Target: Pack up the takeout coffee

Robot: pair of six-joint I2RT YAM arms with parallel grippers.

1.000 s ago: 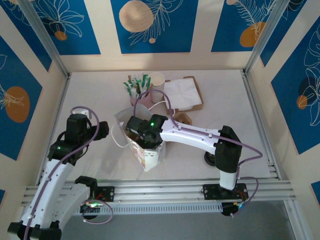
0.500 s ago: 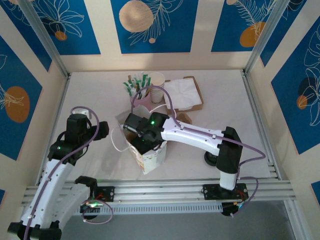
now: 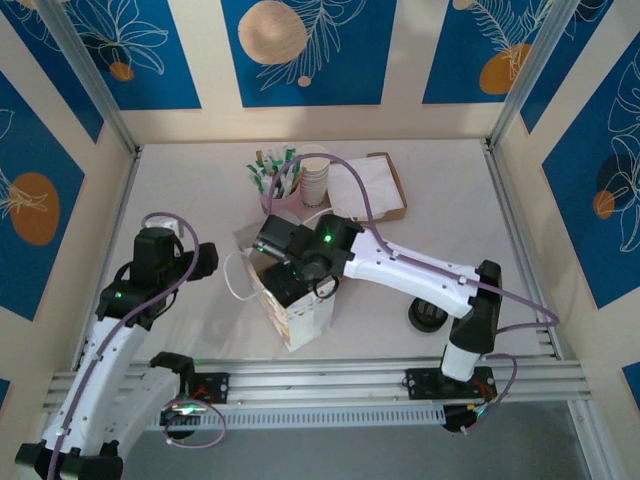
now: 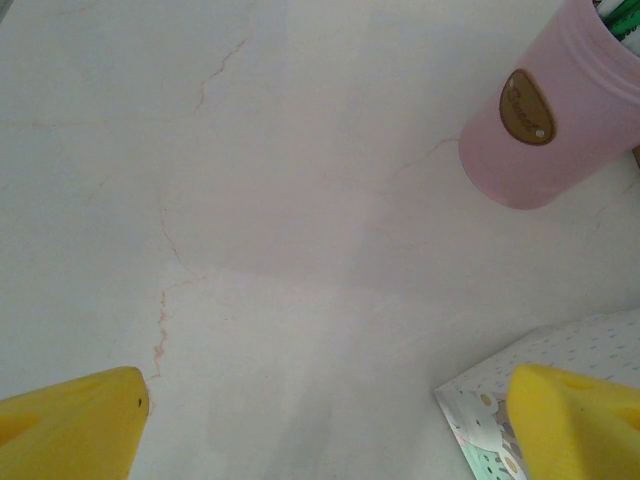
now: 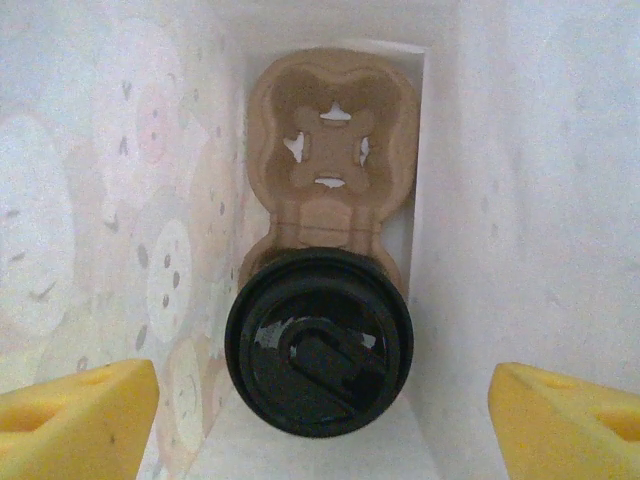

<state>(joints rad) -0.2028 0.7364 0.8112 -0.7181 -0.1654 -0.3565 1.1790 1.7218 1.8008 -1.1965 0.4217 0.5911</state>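
A robot lab booth staged as a café counter: aluminium rails (image 3: 330, 378) frame a pale bench (image 3: 190, 200), printed blue leaf panels (image 3: 345, 60) wall it in, and white arms (image 3: 400, 272) stand by paper cups (image 3: 315, 182) and napkins (image 3: 362, 188).

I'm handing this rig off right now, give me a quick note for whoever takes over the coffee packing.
Left gripper: open, nothing in it, over bare table beside the paper bag.
Right gripper: open, pointing down into the bag, fingers clear of the lid.
Takeout coffee: upright in one slot of the cardboard carrier at the bag's bottom; other slot empty.
Done: coffee is in the bag.
Left: probably just lift the right arm out.
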